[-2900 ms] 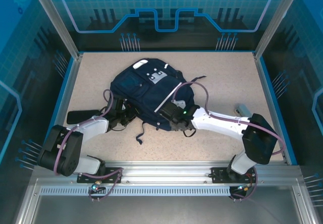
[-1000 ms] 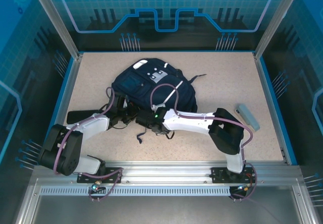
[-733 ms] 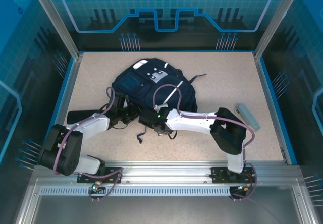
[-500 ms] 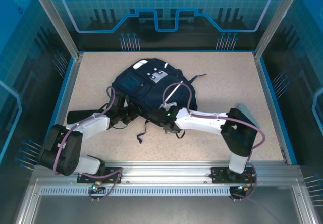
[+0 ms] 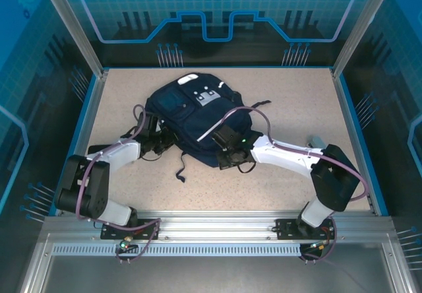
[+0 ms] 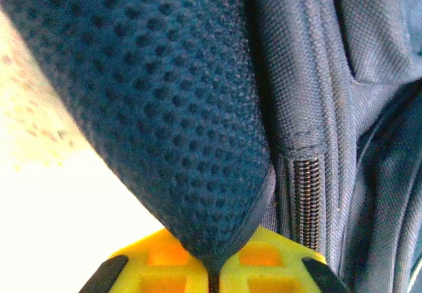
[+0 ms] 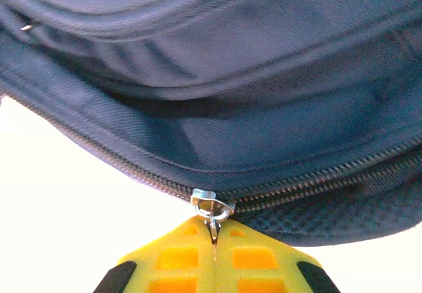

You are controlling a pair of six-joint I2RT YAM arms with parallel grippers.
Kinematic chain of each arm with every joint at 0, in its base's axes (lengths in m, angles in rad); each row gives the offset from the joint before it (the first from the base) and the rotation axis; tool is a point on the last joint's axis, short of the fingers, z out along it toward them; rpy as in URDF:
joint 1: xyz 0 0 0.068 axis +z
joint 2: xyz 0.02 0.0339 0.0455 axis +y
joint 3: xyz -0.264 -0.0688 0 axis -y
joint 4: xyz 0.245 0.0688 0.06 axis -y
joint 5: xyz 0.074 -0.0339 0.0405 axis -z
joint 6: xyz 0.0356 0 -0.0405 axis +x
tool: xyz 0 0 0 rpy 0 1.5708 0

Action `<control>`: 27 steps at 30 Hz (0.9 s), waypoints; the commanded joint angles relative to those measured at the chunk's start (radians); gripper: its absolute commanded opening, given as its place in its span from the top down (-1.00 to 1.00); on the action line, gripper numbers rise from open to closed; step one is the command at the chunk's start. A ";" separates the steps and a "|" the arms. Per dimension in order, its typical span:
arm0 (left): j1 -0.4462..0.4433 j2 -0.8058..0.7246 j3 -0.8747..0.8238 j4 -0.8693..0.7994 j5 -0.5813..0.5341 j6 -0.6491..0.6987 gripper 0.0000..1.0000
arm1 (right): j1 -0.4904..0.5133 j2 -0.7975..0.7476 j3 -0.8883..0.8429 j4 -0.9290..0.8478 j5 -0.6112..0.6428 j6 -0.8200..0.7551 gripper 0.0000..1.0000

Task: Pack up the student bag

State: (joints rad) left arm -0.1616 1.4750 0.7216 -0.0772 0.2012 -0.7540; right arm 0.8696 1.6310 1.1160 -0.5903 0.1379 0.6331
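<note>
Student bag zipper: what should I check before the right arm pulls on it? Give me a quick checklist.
1. The student bag lies flat on the table: ok.
2. The right gripper is pinched on the zipper pull: ok.
3. The left gripper is clamped on the mesh padding, bracing the bag: ok.
4. Fabric clear of the slider: cannot tell.
5. How far the bag is already open: cannot tell.
</note>
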 commanded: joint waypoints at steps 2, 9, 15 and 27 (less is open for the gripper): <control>0.030 -0.010 0.071 -0.015 -0.063 0.056 0.32 | 0.016 0.073 0.071 0.129 -0.221 -0.063 1.00; 0.035 -0.199 -0.005 -0.156 -0.124 -0.035 -0.28 | 0.050 0.223 0.219 0.182 -0.292 -0.073 1.00; 0.033 -0.385 -0.151 -0.134 -0.040 -0.207 -0.40 | 0.054 0.290 0.304 0.173 -0.317 -0.070 1.00; -0.003 -0.346 -0.254 0.006 0.068 -0.404 -0.24 | 0.055 0.258 0.271 0.157 -0.325 -0.047 1.00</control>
State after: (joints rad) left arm -0.1501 1.0950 0.4850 -0.1219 0.2310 -1.0977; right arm 0.9184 1.9133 1.3861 -0.4469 -0.1593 0.5827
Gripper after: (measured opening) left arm 0.626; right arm 0.043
